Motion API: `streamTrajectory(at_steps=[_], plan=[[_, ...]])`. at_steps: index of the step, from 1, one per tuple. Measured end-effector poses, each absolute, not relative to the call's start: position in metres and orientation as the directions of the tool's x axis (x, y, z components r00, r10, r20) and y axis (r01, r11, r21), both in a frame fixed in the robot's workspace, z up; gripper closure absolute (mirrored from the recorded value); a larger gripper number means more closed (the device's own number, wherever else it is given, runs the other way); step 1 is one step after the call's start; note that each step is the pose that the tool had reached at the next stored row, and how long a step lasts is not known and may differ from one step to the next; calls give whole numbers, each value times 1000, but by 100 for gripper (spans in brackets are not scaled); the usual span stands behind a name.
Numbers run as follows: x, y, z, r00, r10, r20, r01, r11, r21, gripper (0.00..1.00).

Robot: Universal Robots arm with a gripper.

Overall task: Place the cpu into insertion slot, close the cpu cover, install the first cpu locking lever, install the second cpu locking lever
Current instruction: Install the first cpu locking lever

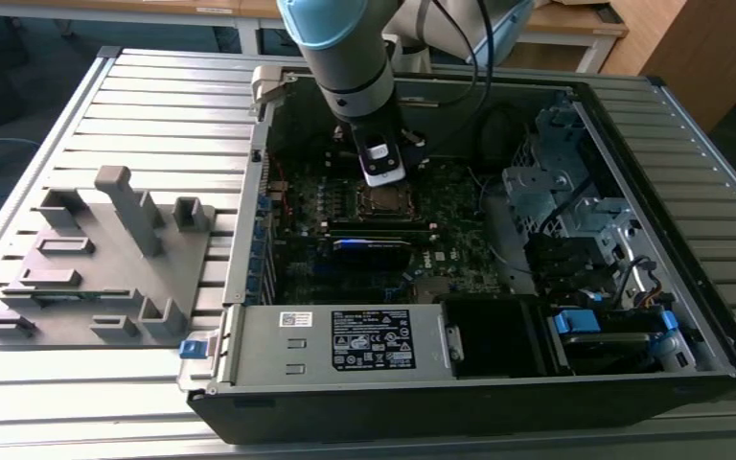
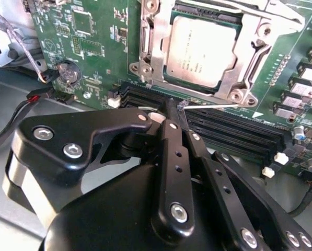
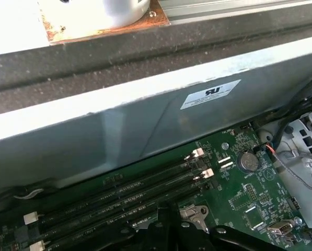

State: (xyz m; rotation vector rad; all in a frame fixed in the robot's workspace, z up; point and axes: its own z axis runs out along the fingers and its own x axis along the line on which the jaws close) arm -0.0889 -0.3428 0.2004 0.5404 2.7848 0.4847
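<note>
Jaws closed, matte black gripper hovers near square silvery cpu.

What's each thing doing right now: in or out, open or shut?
cpu, seated in the insertion slot.
cpu cover, down over the cpu.
gripper, shut, tip beside the end of a locking lever.
locking lever, latched or not: cannot tell.
computer case, side open.

Lab: open PC case on slatted bench
</note>
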Motion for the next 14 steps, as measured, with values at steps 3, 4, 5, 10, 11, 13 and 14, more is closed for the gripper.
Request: streamTrajectory(at_steps=[3, 4, 5, 10, 11, 13, 14], plan=[[-90, -343, 200, -896, 403, -187, 312, 871, 380, 90], [-90, -344, 200, -896, 403, -186, 311, 869, 385, 90], [-90, -344, 200, -896, 403, -185, 311, 868, 388, 90], [-92, -344, 199, -896, 402, -190, 305, 866, 397, 90], [-92, -344, 198, -895, 402, -193, 303, 866, 399, 90], [-92, -344, 198, -895, 400, -196, 299, 866, 401, 90], [-92, -344, 198, -895, 400, -196, 299, 866, 401, 90]])
